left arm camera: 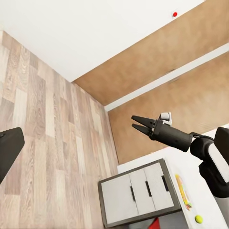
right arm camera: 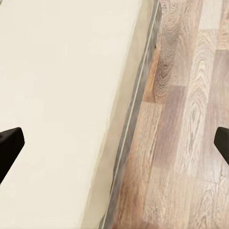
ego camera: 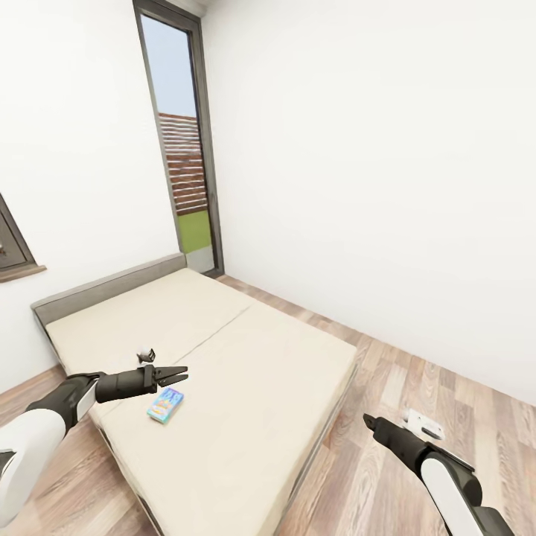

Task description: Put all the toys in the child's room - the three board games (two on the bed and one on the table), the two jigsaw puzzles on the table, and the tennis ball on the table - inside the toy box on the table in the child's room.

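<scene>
A small teal-blue board game (ego camera: pixel 165 406) lies flat on the cream mattress of the bed (ego camera: pixel 246 357), near its front left side. Just above and beside it, my left gripper (ego camera: pixel 182 374) hovers open with nothing in it; one of its fingers (left arm camera: pixel 9 149) shows in the left wrist view. My right gripper (ego camera: pixel 368 421) (left arm camera: pixel 135 122) is open and empty over the wood floor beside the bed's edge, with its fingertips (right arm camera: pixel 9 148) far apart. Farther off, the table (left arm camera: pixel 202 171) holds a long yellow-red board game (left arm camera: pixel 183 191) and the tennis ball (left arm camera: pixel 199 219).
White walls enclose the bed's far corner, and a tall glass door (ego camera: pixel 184 149) stands behind the headboard (ego camera: pixel 104 286). Wood-plank floor (ego camera: pixel 417 372) runs along the bed's right side. The table's pale drawer unit (left arm camera: pixel 136 192) faces the floor, with something red (left arm camera: pixel 155 224) beside it.
</scene>
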Controlling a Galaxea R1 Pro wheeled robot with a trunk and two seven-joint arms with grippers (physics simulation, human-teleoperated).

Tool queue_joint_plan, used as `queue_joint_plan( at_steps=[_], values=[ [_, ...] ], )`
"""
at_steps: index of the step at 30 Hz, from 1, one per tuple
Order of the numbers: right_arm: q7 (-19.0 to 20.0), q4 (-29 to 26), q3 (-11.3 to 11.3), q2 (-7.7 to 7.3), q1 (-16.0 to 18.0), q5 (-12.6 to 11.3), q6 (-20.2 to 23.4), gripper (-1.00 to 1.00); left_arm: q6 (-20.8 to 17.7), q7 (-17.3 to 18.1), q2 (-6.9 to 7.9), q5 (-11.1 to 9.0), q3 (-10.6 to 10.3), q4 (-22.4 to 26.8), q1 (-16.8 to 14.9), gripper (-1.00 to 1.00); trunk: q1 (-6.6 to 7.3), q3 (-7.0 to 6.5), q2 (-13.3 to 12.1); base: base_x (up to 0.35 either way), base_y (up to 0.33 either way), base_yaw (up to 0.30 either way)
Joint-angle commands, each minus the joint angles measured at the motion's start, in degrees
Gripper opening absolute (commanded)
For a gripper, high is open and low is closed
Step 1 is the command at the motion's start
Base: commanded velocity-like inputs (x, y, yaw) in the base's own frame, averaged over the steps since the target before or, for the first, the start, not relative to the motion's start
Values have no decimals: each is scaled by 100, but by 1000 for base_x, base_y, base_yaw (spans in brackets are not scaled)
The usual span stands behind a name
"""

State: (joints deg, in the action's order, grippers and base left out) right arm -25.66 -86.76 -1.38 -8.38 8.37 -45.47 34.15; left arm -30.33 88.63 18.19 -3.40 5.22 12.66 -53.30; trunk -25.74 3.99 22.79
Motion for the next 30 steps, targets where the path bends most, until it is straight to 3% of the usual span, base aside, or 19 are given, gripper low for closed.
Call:
queue_joint_plan(
  at_steps=[1,12,30],
  values=[
    [-60,-7,-11,-5,6,-55,4,100,-61,24,0,15,14,0,-5,100,-4,12,13,0,2,-106],
    [-55,-7,-11,-5,6,-57,0,100,-61,25,0,15,14,0,-5,100,-4,-16,13,0,17,-154],
    [-55,-7,-13,-5,6,-51,-4,100,-61,30,4,15,14,0,-5,100,-4,-19,13,-22,5,-11]
  ],
)
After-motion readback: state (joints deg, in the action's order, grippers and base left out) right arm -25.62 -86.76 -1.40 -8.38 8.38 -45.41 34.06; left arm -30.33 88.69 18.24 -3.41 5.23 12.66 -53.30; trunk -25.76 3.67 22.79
